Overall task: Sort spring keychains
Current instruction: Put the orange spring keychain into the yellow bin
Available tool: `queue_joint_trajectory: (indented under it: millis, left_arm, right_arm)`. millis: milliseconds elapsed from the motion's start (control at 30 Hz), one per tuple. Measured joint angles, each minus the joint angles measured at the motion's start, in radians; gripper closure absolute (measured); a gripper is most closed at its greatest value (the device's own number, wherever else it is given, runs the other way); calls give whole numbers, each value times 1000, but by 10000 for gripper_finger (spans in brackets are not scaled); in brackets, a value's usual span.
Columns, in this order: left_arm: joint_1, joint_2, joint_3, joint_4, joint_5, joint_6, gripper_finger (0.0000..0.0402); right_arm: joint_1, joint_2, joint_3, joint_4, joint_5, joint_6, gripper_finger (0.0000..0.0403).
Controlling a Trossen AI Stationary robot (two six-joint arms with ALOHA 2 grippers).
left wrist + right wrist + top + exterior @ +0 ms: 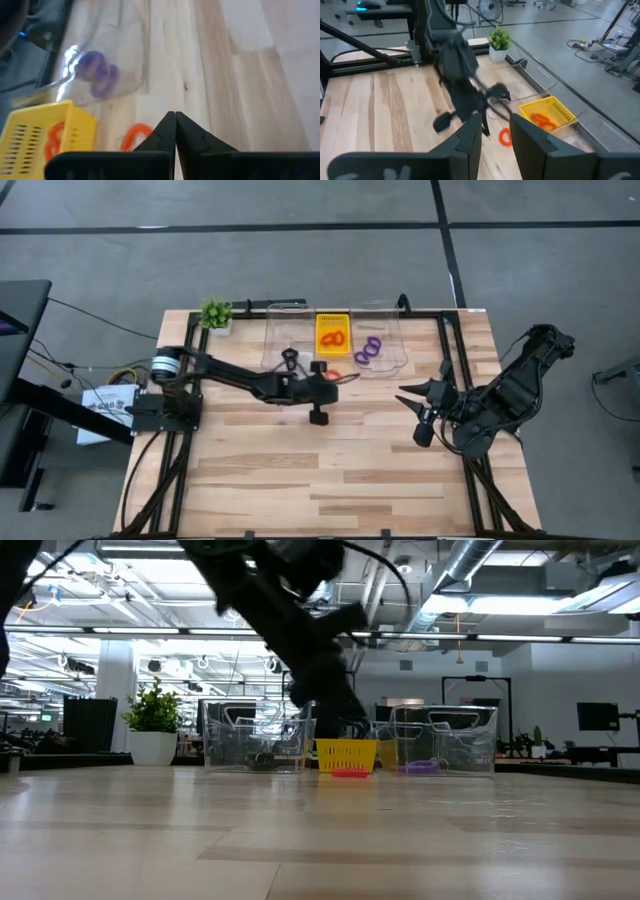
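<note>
Near the tabletop's right edge the right gripper (428, 412) waits, fingers parted and empty. Mid-table, toward the far edge, the left gripper (322, 376) hangs with fingers pinched together on nothing, apparently lining up on the loose red-orange keychain (333, 375) just before the yellow tray (333, 317). Beyond: more red-orange ones (333, 337) in the tray, purple keychains (368, 350) and a black keychain (289, 358) in clear containers, partly blurred by reflections.

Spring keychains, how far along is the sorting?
Done: red-orange keychains lie in the yellow tray, purple keychains in the right clear container. In hand: nothing; the left end effector, shut, hovers beside one red-orange keychain on the table.
</note>
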Motion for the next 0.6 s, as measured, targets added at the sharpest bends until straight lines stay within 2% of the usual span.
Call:
queue_joint_trajectory:
  millis: [133, 267, 400, 600]
  left_arm:
    - [0, 98, 136, -138, -72, -2, 398]
    - [1, 151, 238, -206, -136, -3, 398]
    - [8, 158, 262, -237, -145, -25, 398]
    - [40, 159, 248, -345, -153, -196, 398]
  right_arm:
    - [0, 0, 0, 0, -2, 5, 311]
    - [0, 0, 0, 2, -6, 13, 311]
    - [1, 0, 0, 1, -11, 16, 311]
    - [1, 0, 0, -7, -11, 15, 311]
